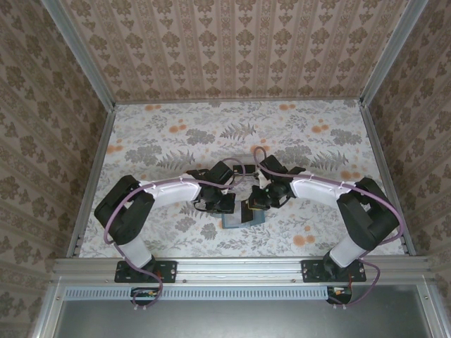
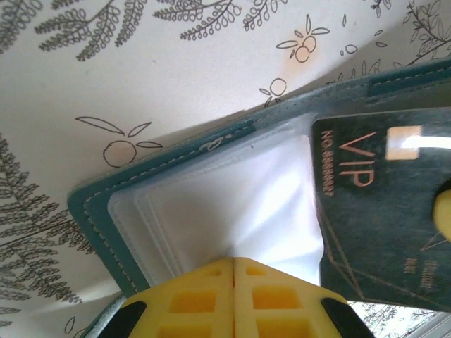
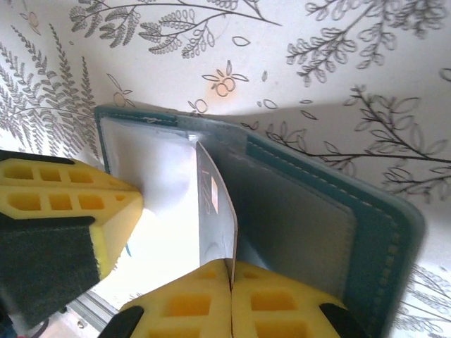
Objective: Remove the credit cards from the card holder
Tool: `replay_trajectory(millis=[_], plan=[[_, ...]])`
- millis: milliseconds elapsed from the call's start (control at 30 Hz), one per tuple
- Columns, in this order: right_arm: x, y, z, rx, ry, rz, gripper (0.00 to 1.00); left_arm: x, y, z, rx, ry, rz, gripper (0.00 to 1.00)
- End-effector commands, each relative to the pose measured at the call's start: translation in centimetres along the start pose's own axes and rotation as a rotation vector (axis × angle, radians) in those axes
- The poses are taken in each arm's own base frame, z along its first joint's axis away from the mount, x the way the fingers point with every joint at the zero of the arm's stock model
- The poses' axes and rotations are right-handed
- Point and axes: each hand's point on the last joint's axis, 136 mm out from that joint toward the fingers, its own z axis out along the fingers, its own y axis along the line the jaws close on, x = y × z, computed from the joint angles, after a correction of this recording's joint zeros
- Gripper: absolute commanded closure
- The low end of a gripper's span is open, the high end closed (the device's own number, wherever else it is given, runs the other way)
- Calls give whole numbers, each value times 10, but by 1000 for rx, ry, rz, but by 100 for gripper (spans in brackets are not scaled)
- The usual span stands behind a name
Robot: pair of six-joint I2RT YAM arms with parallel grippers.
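**Both grippers are on the open card holder, and one card is pinched**

You have both arms meeting at the middle of the flowered table (image 1: 176,134), over the teal card holder (image 1: 243,217). It lies open and flat, nearer the arm bases than the far wall.

In your left wrist view, the left gripper (image 2: 233,264) has its yellow jaws pressed together with no gap. The milky clear pocket (image 2: 232,204) of the card holder (image 2: 162,156) narrows right into the seam between them, so they are pinching that pocket sheet. Beside it on the right sits a dark card (image 2: 380,204) with "VIP" printed in copper letters (the smaller print is too fine to read). One yellow finger (image 2: 444,215) of the other gripper overlaps its right edge.

In your right wrist view, the right gripper (image 3: 231,266) is also closed tight. The thin card (image 3: 217,204) stands on edge between the two panels, and its near edge runs straight down into the line where the jaws meet, so they are clamped on it. The card's far end reaches in by the clear pocket (image 3: 155,169). You cannot tell whether that end is inside a slot. The stitched teal panel (image 3: 310,218) lies to its right. The left gripper's finger (image 3: 70,204) rests on the pale pocket at the left.

From above you see the left gripper (image 1: 227,204) and right gripper (image 1: 257,201) close together, both tipped down onto the holder.
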Motion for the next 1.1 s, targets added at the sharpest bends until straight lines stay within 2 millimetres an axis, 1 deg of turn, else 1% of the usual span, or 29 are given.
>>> replay_trajectory(millis=[0,200,333,433,533,633,700,800,867,1000,1067], plan=[[7,-21,-7,105,11,-4,94,7,17,-2,-90,23,3,93],[7,-15,-6,80,23,-17,93,2,11,-11,-74,-8,12,92],[7,-10,-7,55,26,-27,94,-4,6,-17,-52,-38,15,86],[6,-7,-11,51,18,-36,94,-7,4,-24,-46,-63,14,85],[3,-2,-18,45,-3,-51,95,-9,6,-31,-46,-92,6,85],[-3,5,-29,42,-34,-90,96,-11,12,-41,-46,-137,-16,85],[-2,7,-36,50,-39,-128,97,-13,16,-49,-38,-175,-31,85],[-10,14,-48,58,-67,-214,99,-14,27,-61,-25,-226,-66,85],[-17,19,-59,78,-96,-289,100,-14,36,-69,-19,-253,-95,84],[-35,29,-76,124,-151,-474,100,-7,54,-77,-15,-276,-136,83],[-41,37,-81,134,-142,-615,100,-4,61,-79,-4,-280,-154,83]])
